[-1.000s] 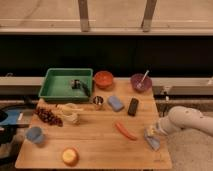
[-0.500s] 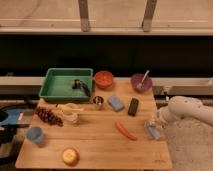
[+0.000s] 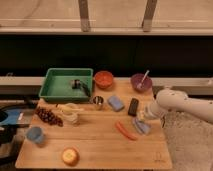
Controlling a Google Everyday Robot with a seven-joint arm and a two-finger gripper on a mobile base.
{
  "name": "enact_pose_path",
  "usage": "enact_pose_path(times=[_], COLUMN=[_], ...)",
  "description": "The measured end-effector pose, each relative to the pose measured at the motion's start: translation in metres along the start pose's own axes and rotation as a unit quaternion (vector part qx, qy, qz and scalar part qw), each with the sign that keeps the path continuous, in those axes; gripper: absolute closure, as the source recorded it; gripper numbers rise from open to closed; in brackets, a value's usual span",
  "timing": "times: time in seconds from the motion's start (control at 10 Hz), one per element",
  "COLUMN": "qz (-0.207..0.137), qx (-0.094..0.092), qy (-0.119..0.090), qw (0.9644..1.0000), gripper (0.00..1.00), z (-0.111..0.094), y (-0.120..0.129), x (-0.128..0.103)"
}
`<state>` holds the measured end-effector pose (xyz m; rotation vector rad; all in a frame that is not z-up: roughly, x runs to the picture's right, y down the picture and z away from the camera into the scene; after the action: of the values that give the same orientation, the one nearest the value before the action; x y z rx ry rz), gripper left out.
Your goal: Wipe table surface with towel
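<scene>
Claw (image 3: 143, 118) — grip state unclear — at crumpled grey-blue towel (image 3: 142, 127) on smooth wooden table (image 3: 95, 145).

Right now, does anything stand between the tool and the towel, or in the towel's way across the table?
Nothing visible separates the tool from the grey-blue cloth towel; it is right over it. Leftward on the wooden table, a long orange carrot lies beside the towel, and a black rectangular object behind it.

Dim room: a wooden table (image 3: 95, 144) stands before a dark wall (image 3: 105, 52).
A pale ledge (image 3: 20, 83) crosses mid-frame and window posts (image 3: 84, 15) stand along the top. Speckled floor (image 3: 186, 146) shows lower right. The gripper (image 3: 142, 118) is at the table's right edge.
</scene>
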<state>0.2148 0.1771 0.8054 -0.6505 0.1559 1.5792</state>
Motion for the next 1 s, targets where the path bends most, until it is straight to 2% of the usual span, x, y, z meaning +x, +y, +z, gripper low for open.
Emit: enact_pose_path(times=[0.2, 0.4, 0.5, 0.6, 0.8, 1.0], qz=[-0.018, -0.023, -0.018, -0.011, 0.013, 0.028], qx=[-0.004, -0.001, 0.01, 0.021, 0.043, 0.058], qy=[0.002, 0.003, 0.004, 0.004, 0.001, -0.009], qw=[0.9998, 0.9997, 0.9998, 0.9997, 0.999, 0.9979], gripper=[1.0, 1.0, 1.0, 1.0, 1.0, 1.0], z=[-0.005, -0.015, -0.021, -0.023, -0.025, -0.026], y=[0.01, 0.005, -0.008, -0.016, -0.034, -0.046], x=[0.028, 0.063, 0.081, 0.088, 0.088, 0.061])
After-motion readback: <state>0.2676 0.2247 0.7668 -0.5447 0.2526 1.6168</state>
